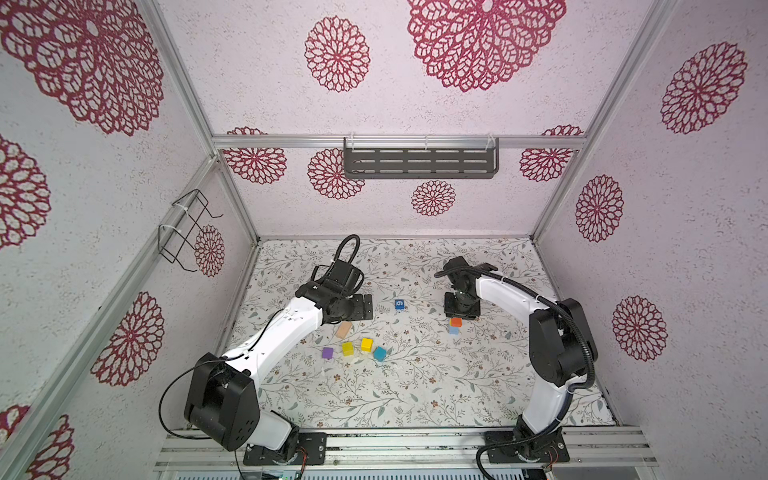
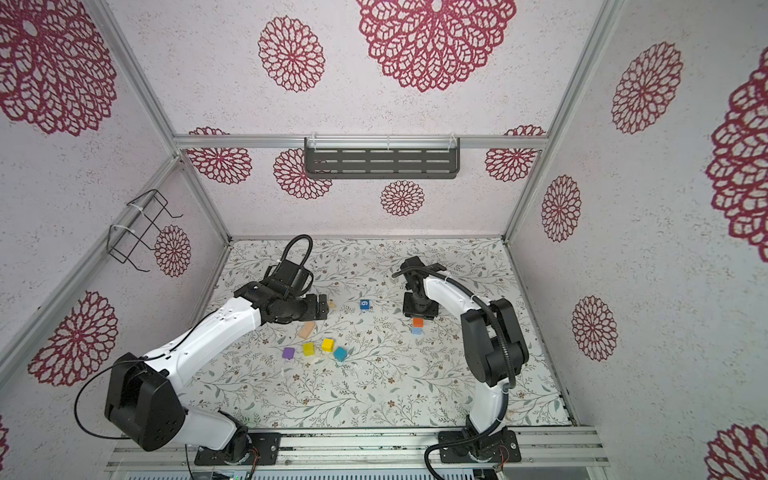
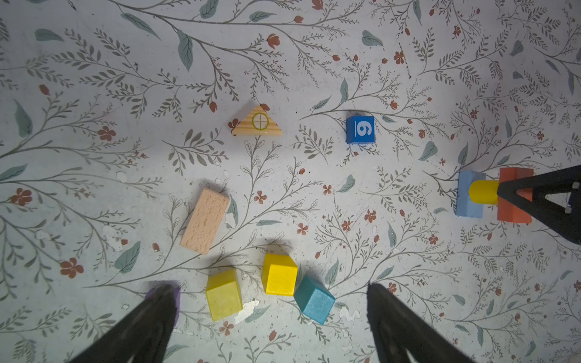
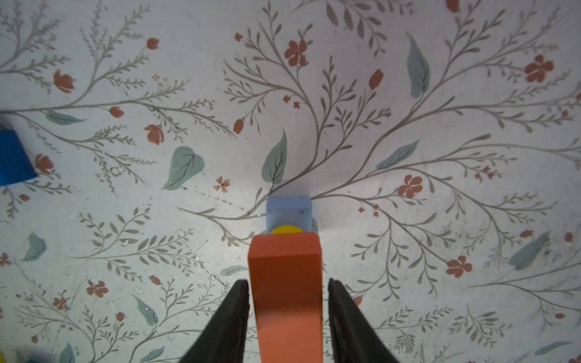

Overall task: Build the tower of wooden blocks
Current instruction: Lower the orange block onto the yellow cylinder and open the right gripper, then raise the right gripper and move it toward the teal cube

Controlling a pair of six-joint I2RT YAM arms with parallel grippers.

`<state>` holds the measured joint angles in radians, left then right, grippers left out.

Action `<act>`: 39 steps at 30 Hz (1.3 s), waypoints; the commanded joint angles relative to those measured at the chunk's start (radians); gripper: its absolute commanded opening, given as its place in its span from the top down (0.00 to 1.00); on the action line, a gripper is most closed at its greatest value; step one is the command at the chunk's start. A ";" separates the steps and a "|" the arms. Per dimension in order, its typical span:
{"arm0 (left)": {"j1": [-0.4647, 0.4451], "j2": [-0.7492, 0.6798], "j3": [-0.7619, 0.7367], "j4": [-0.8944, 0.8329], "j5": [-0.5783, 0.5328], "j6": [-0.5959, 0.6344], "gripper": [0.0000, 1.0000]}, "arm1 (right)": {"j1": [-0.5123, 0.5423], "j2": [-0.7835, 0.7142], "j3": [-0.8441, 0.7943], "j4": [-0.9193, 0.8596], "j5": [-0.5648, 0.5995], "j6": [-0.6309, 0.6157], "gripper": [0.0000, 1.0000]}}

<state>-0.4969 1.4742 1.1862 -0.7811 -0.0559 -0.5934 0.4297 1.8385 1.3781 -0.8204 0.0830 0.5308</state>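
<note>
Above the tower (image 1: 455, 326), the right claw (image 4: 288, 282) stands parted around its orange block (image 4: 284, 256); left claw (image 3: 270, 287) spread.

In the right wrist view the yellow cylinder (image 4: 286, 230) shows only as a sliver above the orange block (image 4: 284, 257), which is soft-focused and runs off the bottom edge between the fingers of the right hand (image 4: 287, 283). The blue cube (image 4: 14, 157) is cut by the left edge, its marking unseen. In the left wrist view, lower left, the purple block (image 3: 178, 298) is almost wholly hidden behind a blurred finger (image 3: 151, 320) of the left hand (image 3: 267, 286). Both fingers leave the frame at the bottom. In both top views the right hand's fingertips are hidden under its wrist. In a top view the triangular block (image 2: 331, 304) is a mere speck.
</note>
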 commanded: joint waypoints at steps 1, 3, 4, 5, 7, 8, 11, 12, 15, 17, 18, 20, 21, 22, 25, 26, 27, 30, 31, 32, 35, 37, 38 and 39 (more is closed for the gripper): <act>0.000 0.009 0.002 0.011 0.006 0.006 0.03 | -0.006 0.002 0.035 -0.023 0.014 -0.013 0.55; -0.001 0.009 0.002 0.012 0.005 0.005 0.03 | -0.005 0.005 0.033 -0.023 0.016 -0.012 0.55; 0.000 0.009 0.002 0.012 0.007 0.004 0.03 | -0.005 0.006 0.033 -0.021 0.015 -0.014 0.55; 0.000 0.009 0.003 0.011 0.007 0.004 0.03 | -0.005 0.008 0.030 -0.022 0.015 -0.014 0.54; -0.001 0.008 0.002 0.012 0.007 0.004 0.03 | -0.005 0.011 0.027 -0.019 0.015 -0.014 0.54; 0.000 0.009 0.001 0.012 0.007 0.004 0.03 | -0.006 0.010 0.026 -0.017 0.013 -0.012 0.54; 0.000 0.010 0.001 0.011 0.007 0.004 0.03 | -0.005 0.014 0.022 -0.011 0.011 -0.011 0.54; -0.001 0.011 0.002 0.011 0.007 0.004 0.03 | -0.006 0.016 0.023 -0.011 0.009 -0.012 0.54; 0.000 0.012 0.002 0.011 0.007 0.005 0.03 | -0.006 0.021 0.024 -0.009 0.008 -0.011 0.54; -0.001 0.012 0.002 0.010 0.008 0.005 0.03 | -0.006 0.019 0.026 -0.009 0.008 -0.011 0.55; -0.001 0.012 0.002 0.010 0.008 0.005 0.03 | -0.006 0.019 0.028 -0.010 0.012 -0.011 0.55; 0.000 0.012 0.004 0.010 0.007 0.005 0.03 | -0.005 0.018 0.030 -0.014 0.014 -0.015 0.55; 0.000 0.012 0.004 0.009 0.007 0.006 0.03 | -0.007 0.018 0.030 -0.014 0.014 -0.018 0.54; -0.001 0.012 0.005 0.008 0.007 0.007 0.03 | -0.007 0.017 0.030 -0.016 0.012 -0.021 0.54; -0.001 0.014 0.013 -0.002 0.007 0.012 0.03 | -0.006 0.008 0.032 -0.022 0.017 -0.029 0.49; 0.000 0.013 0.018 -0.008 0.007 0.015 0.03 | -0.007 0.002 0.032 -0.024 0.020 -0.033 0.48; -0.001 0.014 0.022 -0.014 0.007 0.017 0.03 | -0.007 -0.008 0.032 -0.024 0.024 -0.037 0.46; -0.001 0.013 0.038 -0.037 0.019 0.024 0.03 | -0.008 -0.044 0.033 -0.025 0.027 -0.050 0.42; -0.001 0.014 0.046 -0.051 0.019 0.027 0.03 | -0.009 -0.058 0.034 -0.024 0.027 -0.055 0.41; -0.002 0.012 0.054 -0.068 0.018 0.032 0.02 | -0.010 -0.074 0.033 -0.022 0.027 -0.063 0.40; -0.005 0.004 0.067 -0.110 0.020 0.050 0.00 | -0.010 -0.127 0.018 -0.010 0.019 -0.108 0.35; -0.008 -0.003 0.067 -0.132 0.030 0.064 0.06 | -0.015 -0.166 -0.003 -0.001 0.022 -0.129 0.31; -0.012 -0.005 0.067 -0.144 0.031 0.067 0.10 | -0.018 -0.192 -0.021 0.009 0.019 -0.137 0.31; -0.014 -0.007 0.066 -0.158 0.030 0.068 0.13 | -0.023 -0.222 -0.038 0.020 0.012 -0.144 0.30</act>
<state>-0.4992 1.4803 1.2377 -0.8757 -0.0341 -0.5484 0.4225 1.7138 1.3651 -0.8001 0.0845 0.4355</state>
